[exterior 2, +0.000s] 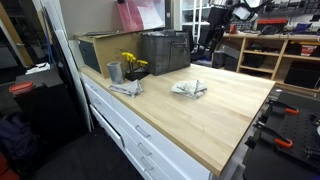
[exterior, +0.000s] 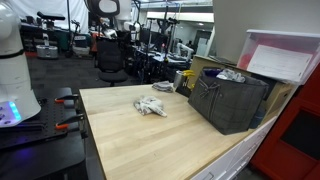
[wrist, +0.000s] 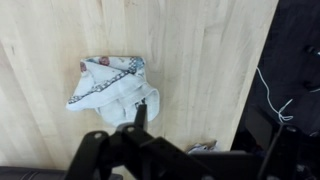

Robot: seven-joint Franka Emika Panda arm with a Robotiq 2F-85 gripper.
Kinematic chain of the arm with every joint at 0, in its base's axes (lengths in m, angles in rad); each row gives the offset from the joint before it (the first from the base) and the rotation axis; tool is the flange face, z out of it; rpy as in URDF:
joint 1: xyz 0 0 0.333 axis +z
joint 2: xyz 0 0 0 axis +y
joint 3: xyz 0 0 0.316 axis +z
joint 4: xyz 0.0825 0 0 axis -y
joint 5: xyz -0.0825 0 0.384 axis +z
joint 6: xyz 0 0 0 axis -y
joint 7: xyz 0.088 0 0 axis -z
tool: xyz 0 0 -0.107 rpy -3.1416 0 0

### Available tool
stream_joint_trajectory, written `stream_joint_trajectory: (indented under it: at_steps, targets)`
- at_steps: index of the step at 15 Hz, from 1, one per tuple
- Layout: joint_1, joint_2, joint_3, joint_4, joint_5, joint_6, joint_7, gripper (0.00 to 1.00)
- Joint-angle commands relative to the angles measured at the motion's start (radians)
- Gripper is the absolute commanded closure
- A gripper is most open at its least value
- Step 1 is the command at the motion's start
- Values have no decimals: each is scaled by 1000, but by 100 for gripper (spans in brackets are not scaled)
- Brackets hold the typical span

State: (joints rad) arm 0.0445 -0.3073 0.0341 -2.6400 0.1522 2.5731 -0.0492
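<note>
Cloth [wrist: 113, 88], white with patterned border: lies crumpled mid-tabletop [wrist: 200, 60], well apart from the dark bin [exterior: 228, 100] at far right. Likely light, soft, limp; best pinched at a raised fold. Pincer [wrist: 140, 112]: open, empty, well above the tabletop.

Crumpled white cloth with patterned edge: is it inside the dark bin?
No, the crumpled white cloth lies on the light wooden tabletop, apart from the dark bin.
</note>
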Motion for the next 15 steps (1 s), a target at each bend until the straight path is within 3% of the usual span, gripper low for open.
stream_joint_trajectory:
  at_steps: [1,7,10,15]
  targets:
    - [-46,140,10,34,-90,123,84,0]
    - [-90,328,4,95,-345,215,373,0]
    - [-76,423,-46,176,-448,188,565,0]
    - [2,574,-168,325,-500,145,823,0]
